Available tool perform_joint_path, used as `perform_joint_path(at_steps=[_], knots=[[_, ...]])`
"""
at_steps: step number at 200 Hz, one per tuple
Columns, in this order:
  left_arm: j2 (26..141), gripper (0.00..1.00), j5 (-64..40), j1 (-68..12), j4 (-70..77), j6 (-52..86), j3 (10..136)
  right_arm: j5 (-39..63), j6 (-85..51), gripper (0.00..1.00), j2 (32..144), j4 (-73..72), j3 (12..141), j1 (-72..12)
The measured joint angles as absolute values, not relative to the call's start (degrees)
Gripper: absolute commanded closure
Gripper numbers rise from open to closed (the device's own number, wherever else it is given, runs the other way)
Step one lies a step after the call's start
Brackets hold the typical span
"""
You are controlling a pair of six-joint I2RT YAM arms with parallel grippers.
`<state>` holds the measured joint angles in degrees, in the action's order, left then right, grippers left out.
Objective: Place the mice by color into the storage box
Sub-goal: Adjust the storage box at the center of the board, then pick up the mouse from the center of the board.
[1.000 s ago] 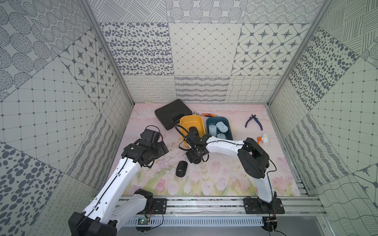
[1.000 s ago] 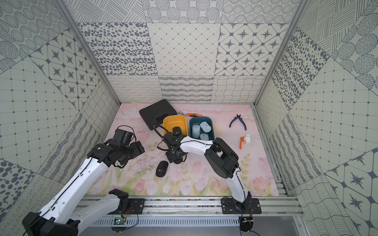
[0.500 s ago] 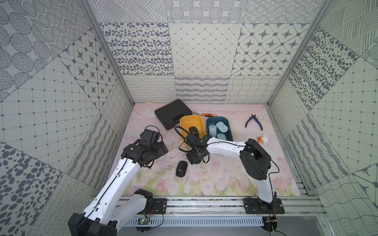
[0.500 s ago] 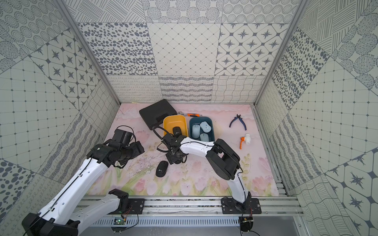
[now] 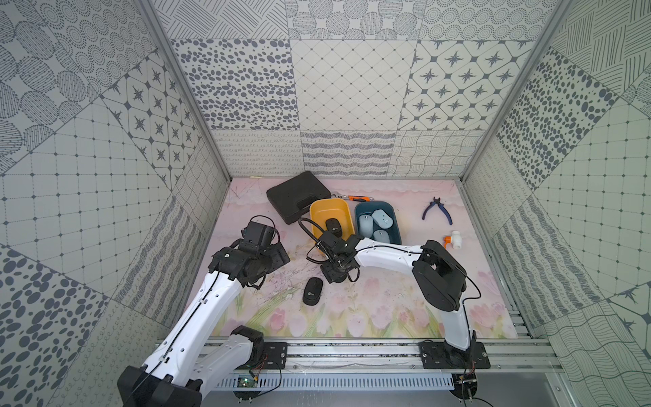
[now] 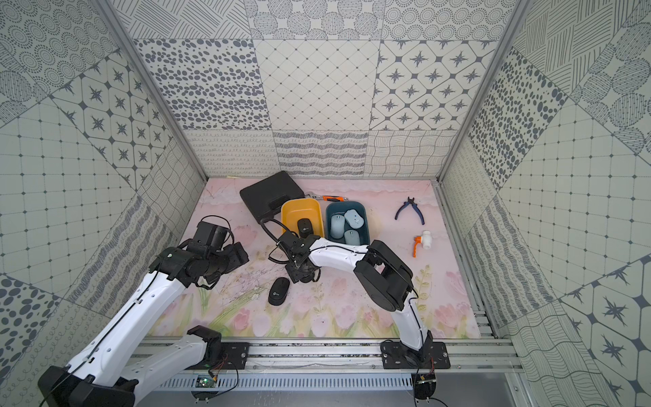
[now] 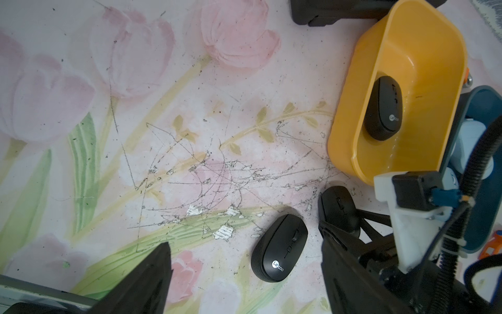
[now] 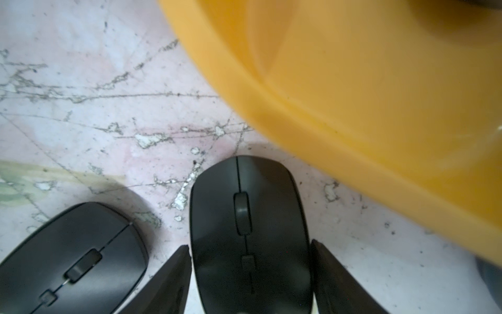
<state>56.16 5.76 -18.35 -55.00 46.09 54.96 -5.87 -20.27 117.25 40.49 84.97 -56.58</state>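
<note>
1. While the left gripper [image 7: 244, 236] hangs over the mat [image 5: 387, 299] w/ fingers spread wide and nothing btwn them, the right gripper [image 8: 248, 244] straddles a black mouse, not yet gripping it. One finger [image 8: 176, 274] is at each flank of the straddled mouse [image 8: 248, 212].
2. Straddled mouse is down at mat level, just outside the yellow bin [image 8: 353, 81], w/ its scroll-wheel end toward the bin wall. In both top views the gripper's body hides most of it.
3. Loose mouse [image 5: 312, 290], black w/ a round white logo, lies flat on the mat just beside the straddled one. It does not touch it, and lies on the left arm's side, nearer the mat's front edge.
4. Binned mouse [image 5: 333, 227], also black, lies logo-up in the yellow bin, nr the bin's front end.
5. Three blue mice [image 5: 383, 218] lie in the blue bin [image 5: 373, 203]. It stands right beside the yellow bin, on the right arm's side.
6. Black case [image 5: 296, 195] lies at the yellow bin's back corner, on the left arm's side.
7. Pliers [image 5: 436, 211] and a white valve [image 5: 454, 240] w/ an orange handle lie well apart from the bins, nr the right wall.
</note>
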Motion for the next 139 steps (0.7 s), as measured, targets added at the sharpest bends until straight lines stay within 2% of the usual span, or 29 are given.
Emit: perform_joint_path(at_steps=[33, 94, 139], knots=[[56.0, 0.11, 5.8, -18.3, -55.0, 46.1, 55.1, -6.8, -20.9, 0.22, 117.3, 40.0, 84.3, -57.6], [55.0, 0.11, 5.8, -18.3, -55.1, 46.1, 55.1, -9.0, -22.8, 0.26, 117.3, 38.7, 82.4, -59.2], [54.9, 0.11, 5.8, -18.3, -55.0, 46.1, 55.1, -12.3, -23.5, 0.22, 117.3, 38.0, 82.4, -60.5]])
